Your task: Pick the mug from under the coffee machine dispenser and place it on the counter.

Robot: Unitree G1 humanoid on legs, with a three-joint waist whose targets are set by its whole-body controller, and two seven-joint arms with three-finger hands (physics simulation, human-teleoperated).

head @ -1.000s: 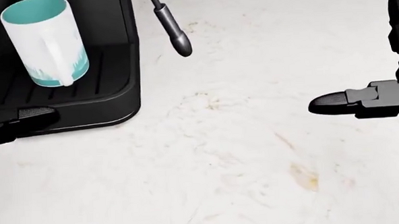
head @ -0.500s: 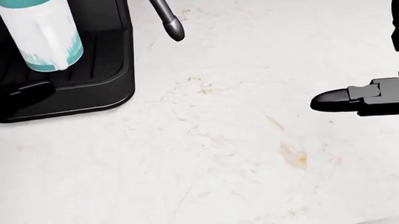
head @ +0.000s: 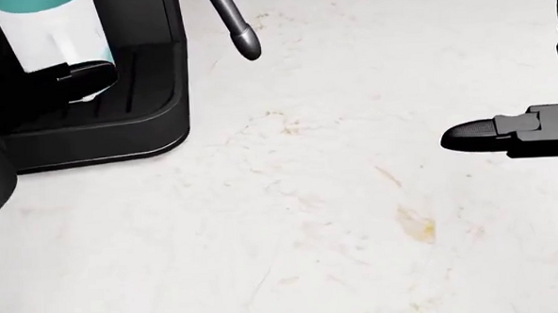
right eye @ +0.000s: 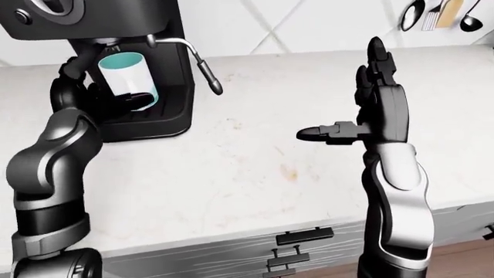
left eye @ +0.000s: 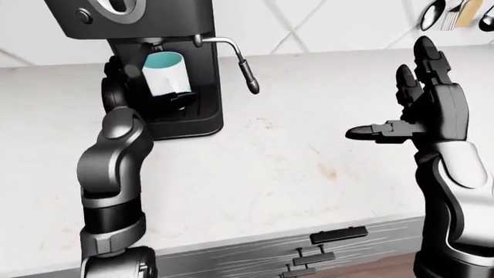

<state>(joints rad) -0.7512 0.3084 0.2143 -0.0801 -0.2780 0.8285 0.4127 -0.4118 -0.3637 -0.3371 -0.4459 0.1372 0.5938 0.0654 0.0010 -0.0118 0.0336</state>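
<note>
White-and-teal mug sits under coffee machine spout. Left hand at its base, grip unclear. Right hand spread open, idle. Ceramic: rigid, slick, breakable; clasp body.

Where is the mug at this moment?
In the left-eye view the mug sits upper left, on the coffee machine's drip tray under the dispenser, with the left hand around its lower part.
</note>
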